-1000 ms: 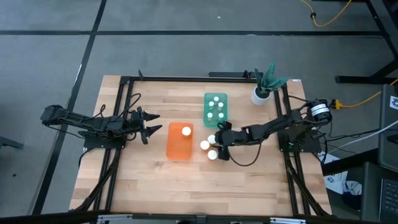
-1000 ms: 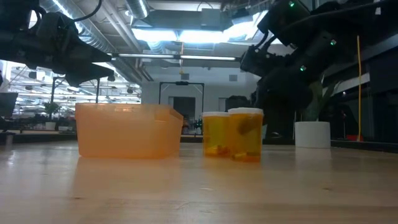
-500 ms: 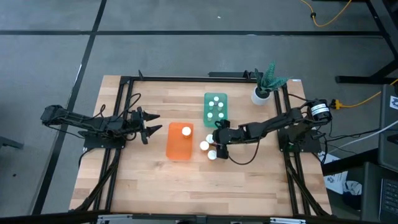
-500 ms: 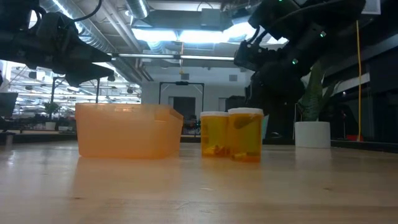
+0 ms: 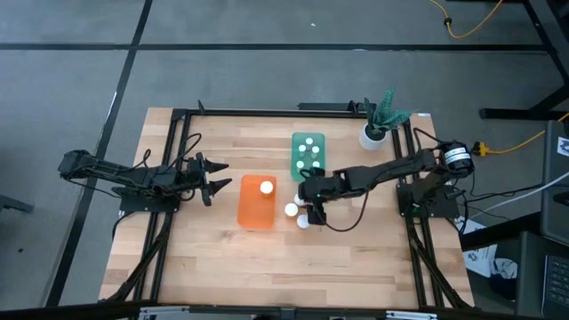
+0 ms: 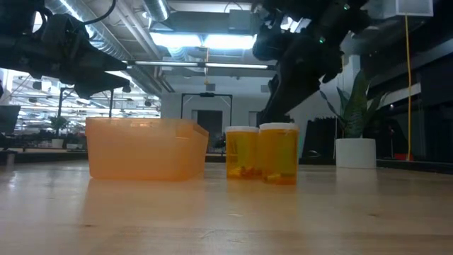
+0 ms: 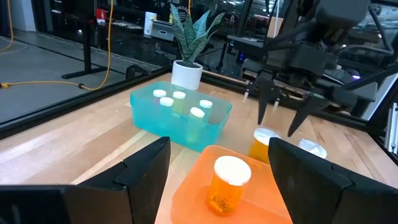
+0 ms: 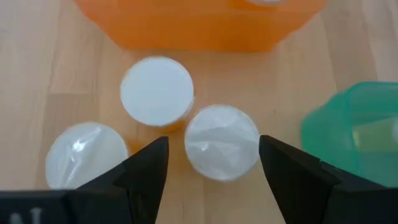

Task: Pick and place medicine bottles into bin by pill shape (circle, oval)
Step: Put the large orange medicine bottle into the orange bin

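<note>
While three upright amber bottles (image 8: 221,140) with round white caps are standing mid-frame, the right gripper (image 5: 307,193) is hovering wide-fingered above; the left gripper (image 5: 216,176) is gaping too.

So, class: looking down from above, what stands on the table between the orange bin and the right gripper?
In the high view, white-capped medicine bottles stand between the orange bin and the open right gripper. The right wrist view shows three of them.

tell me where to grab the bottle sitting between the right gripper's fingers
Grip the bottle across its round white cap, coming straight down from above. It stands upright, and the right gripper is open over it. A second bottle crowds one side, so set the fingers on the free sides.
</note>
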You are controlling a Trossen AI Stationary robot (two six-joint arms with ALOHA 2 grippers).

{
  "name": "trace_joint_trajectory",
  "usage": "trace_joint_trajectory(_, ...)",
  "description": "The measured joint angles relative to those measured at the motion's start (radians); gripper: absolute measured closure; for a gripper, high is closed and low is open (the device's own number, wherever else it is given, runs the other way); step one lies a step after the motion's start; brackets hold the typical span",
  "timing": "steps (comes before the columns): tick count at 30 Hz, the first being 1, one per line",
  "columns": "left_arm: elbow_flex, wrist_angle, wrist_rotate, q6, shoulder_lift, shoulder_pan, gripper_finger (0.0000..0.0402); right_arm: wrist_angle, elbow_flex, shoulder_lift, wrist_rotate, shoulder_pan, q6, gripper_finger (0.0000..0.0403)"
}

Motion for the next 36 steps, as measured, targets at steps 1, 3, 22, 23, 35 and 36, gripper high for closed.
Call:
trace_joint_trajectory(1,0.000,0.000,0.000,0.000,0.000,0.000,0.0139,-0.016,0.008,0.000,-0.014,-0.005,0.000,0.0150)
trace_joint_trajectory(3,0.000,0.000,0.000,0.000,0.000,0.000,0.0139,-0.021,0.017,0.000,-0.031,-0.013,-0.011,0.0150)
trace_joint_trajectory(22,0.000,-0.002,0.000,0.001,0.000,0.000,0.0139,-0.258,0.070,0.000,-0.039,-0.016,0.063,0.0150)
trace_joint_trajectory(23,0.000,-0.002,0.000,0.001,0.000,0.000,0.0139,-0.256,0.070,0.000,-0.032,-0.016,0.084,0.0150)
trace_joint_trajectory(35,0.000,-0.003,0.000,0.001,0.000,0.000,0.0139,-0.241,0.070,0.000,-0.004,-0.016,0.167,0.0091)
trace_joint_trajectory(36,0.000,-0.003,0.000,0.001,0.000,0.000,0.0139,-0.240,0.070,0.000,-0.005,-0.016,0.170,0.0089)
